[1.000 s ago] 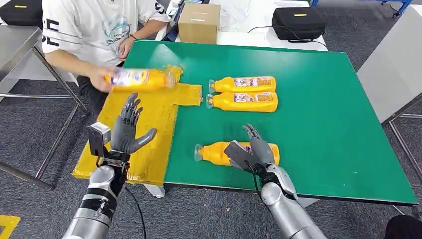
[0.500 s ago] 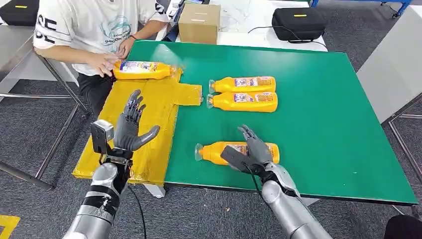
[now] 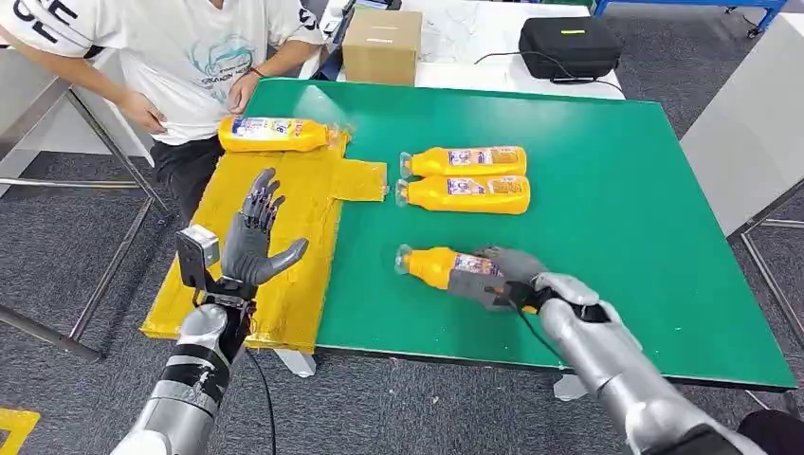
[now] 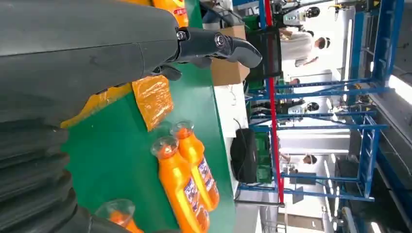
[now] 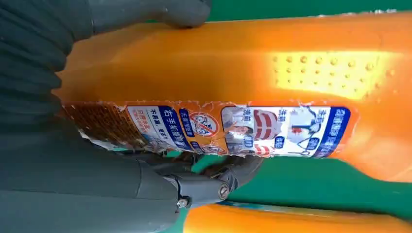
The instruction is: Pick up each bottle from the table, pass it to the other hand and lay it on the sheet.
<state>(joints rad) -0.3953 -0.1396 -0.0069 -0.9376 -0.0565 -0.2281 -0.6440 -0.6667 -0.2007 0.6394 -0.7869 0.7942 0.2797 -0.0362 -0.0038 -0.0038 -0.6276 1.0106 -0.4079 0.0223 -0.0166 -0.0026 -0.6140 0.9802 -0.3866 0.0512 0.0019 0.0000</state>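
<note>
Notably, the right hand [image 3: 502,278] gripped the near bottle [image 3: 446,268] by its base end; the left hand [image 3: 254,242] was spread, empty; bottle could tip neck-down

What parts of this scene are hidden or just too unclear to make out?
- Held bottle: head view, its base end is covered by the right robot hand.
- Bottle labels: head view, print too small to read.
- Left robot hand: left wrist view, blocks most of the yellow sheet.
</note>
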